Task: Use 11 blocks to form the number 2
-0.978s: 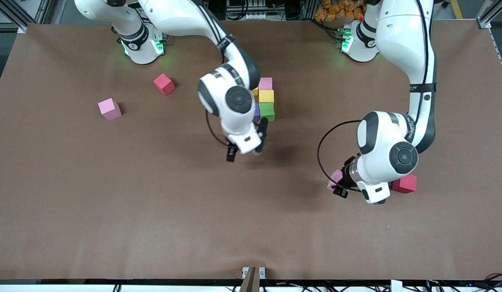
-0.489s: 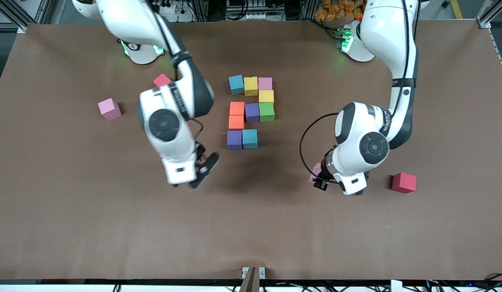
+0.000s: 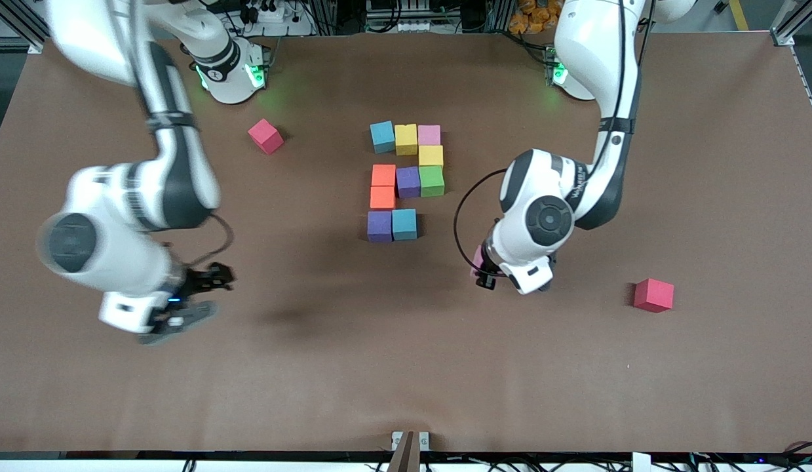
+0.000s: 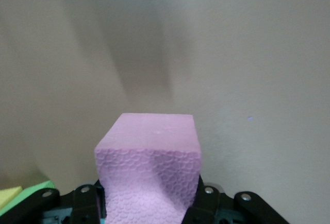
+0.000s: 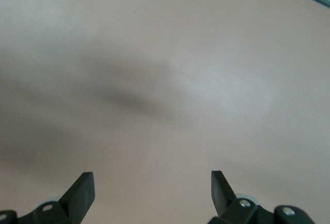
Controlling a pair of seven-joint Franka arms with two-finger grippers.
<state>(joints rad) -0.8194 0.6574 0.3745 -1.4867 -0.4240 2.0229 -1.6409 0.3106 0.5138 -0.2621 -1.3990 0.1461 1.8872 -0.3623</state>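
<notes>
Ten blocks lie grouped mid-table: a cyan [image 3: 382,136], yellow [image 3: 406,139] and pink [image 3: 429,135] row, then yellow [image 3: 430,156], green [image 3: 432,181], purple [image 3: 407,181], two orange [image 3: 383,185], purple [image 3: 379,225] and cyan [image 3: 404,224]. My left gripper [image 3: 484,272] is shut on a pink block [image 3: 476,261], held over bare table beside the group toward the left arm's end. In the left wrist view the pink block [image 4: 147,152] fills the gripper [image 4: 148,203]. My right gripper [image 3: 194,298] is open and empty over bare table toward the right arm's end; it also shows in the right wrist view [image 5: 152,188].
A red cube [image 3: 265,136] lies near the right arm's base. Another red cube [image 3: 653,294] lies toward the left arm's end of the table [image 3: 406,367]. The right arm hides the spot where a loose pink block lay. Green [image 4: 31,190] and yellow [image 4: 7,195] edges show in the left wrist view.
My right arm has swung away from the block group toward its own end of the table, uncovering the group. My left gripper has carried the pink block closer to the group.
</notes>
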